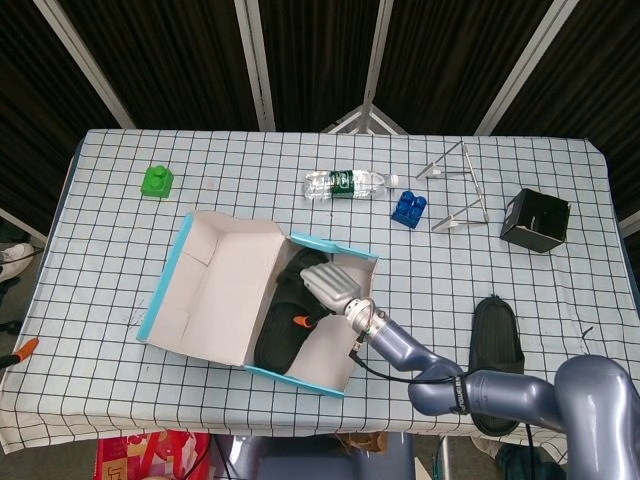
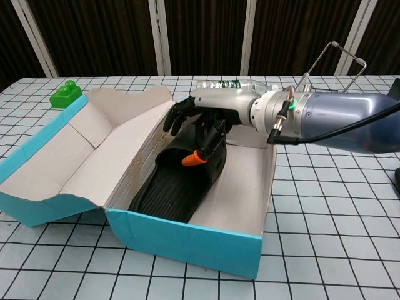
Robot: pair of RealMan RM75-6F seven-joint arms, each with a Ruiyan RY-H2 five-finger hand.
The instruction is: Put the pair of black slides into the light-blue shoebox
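The light-blue shoebox point(image 1: 296, 379) point(image 2: 187, 241) sits open at the front middle of the table, its lid point(image 1: 215, 285) folded out to the left. One black slide point(image 1: 279, 327) point(image 2: 175, 187) lies inside, leaning along the box's left wall. My right hand point(image 1: 329, 283) point(image 2: 204, 121) reaches into the box and grips that slide's strap, fingers curled over its far side and the orange-tipped thumb on top. The second black slide point(image 1: 497, 337) lies on the table to the right of the box. My left hand just shows at the left edge of the head view.
A green block point(image 1: 157, 181) point(image 2: 65, 95) sits at the back left. Behind the box lie a water bottle point(image 1: 345, 184), a blue block point(image 1: 409, 207), a wire rack point(image 1: 457, 190) and a small black box point(image 1: 535, 220).
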